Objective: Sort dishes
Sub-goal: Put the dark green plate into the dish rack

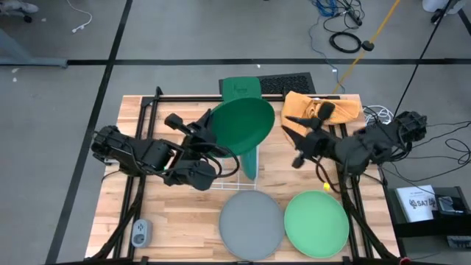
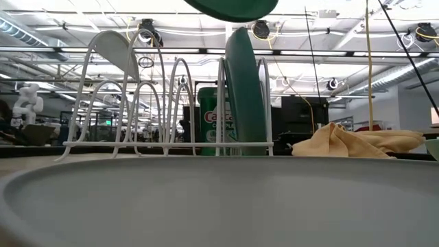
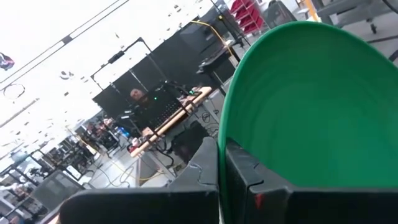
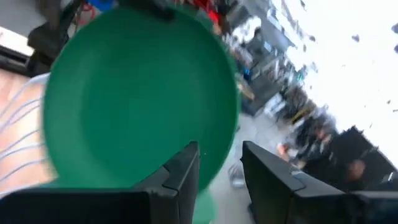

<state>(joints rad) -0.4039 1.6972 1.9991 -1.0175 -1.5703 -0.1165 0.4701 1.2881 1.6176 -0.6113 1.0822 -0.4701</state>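
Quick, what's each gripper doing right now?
Left gripper: shut on the dark green plate.
Right gripper: open, holding nothing, beside the plate.

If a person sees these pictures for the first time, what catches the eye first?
First, the dark green plate, lifted over the white wire rack mid-table and clamped by its rim in the left gripper. Next, the grey plate and light green plate lying flat at the front edge, and the orange cloth at the back.
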